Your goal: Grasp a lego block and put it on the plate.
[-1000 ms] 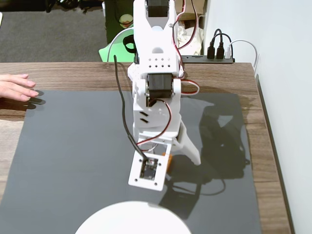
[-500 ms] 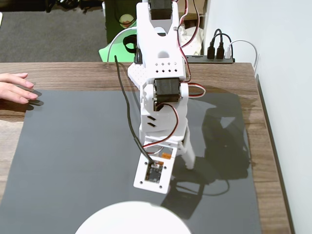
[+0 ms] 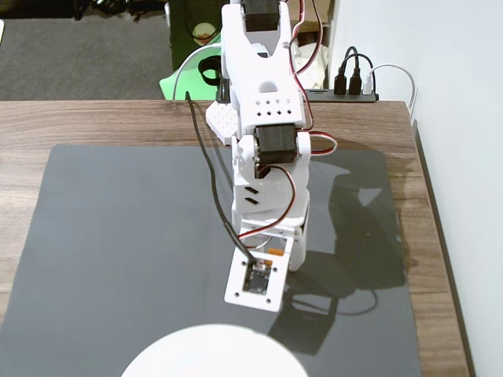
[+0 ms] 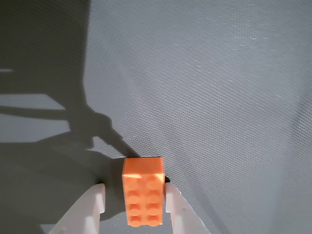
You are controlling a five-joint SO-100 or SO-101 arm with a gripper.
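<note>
The orange lego block (image 4: pixel 142 197), studs up, sits between the two white fingers of my gripper (image 4: pixel 135 187) in the wrist view. The right finger (image 4: pixel 175 210) touches its side. A dark gap separates the left finger (image 4: pixel 93 207) from it, so the jaws stand open around the block. In the fixed view only a sliver of the lego block (image 3: pixel 273 253) shows under the wrist camera mount, where the gripper (image 3: pixel 277 258) is mostly hidden. The white plate (image 3: pixel 212 353) lies at the bottom edge, just below the gripper.
A dark grey mat (image 3: pixel 118 236) covers most of the wooden table (image 3: pixel 102 122). A power strip with plugs (image 3: pixel 354 82) sits at the table's back right, near the white wall. The arm's base (image 3: pixel 251 47) stands at the back centre.
The hand at the left edge has left the view. The arm has swung slightly right and forward, and the wrist has turned, with the orange block still under it.
</note>
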